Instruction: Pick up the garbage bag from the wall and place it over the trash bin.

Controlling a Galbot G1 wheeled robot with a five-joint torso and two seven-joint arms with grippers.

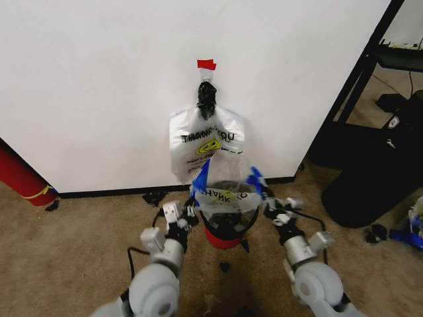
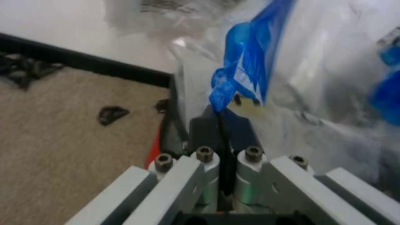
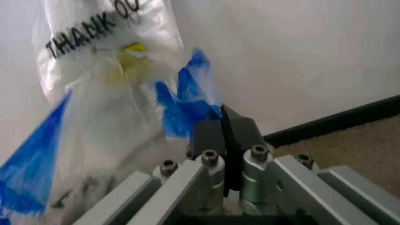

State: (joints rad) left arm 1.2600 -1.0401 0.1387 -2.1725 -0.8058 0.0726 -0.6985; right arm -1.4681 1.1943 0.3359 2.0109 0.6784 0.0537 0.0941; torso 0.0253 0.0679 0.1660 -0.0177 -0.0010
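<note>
Trash bin (image 1: 228,232) on floor before wall (image 1: 99,79), garbage bag (image 1: 225,181) above its mouth, between left gripper (image 1: 192,212) and right gripper (image 1: 269,206); bunched bags (image 1: 198,142) hang on wall behind.

Black "THANK YOU" print on the bunched bags (image 1: 206,142) hanging on the wall (image 1: 99,79), with the first letters and the last "OU" clear and the middle folded; under it a yellow smiley, then some small lines of print, too small to read. On the garbage bag (image 1: 225,188) spread over the trash bin (image 1: 225,231), black "THANK" letters seen reversed through the thin plastic, next to a bit of yellow. In the right wrist view, "THANK" and a part of the next word, cut by the edge, on the hanging plastic. No other readable text, brand or number.
</note>
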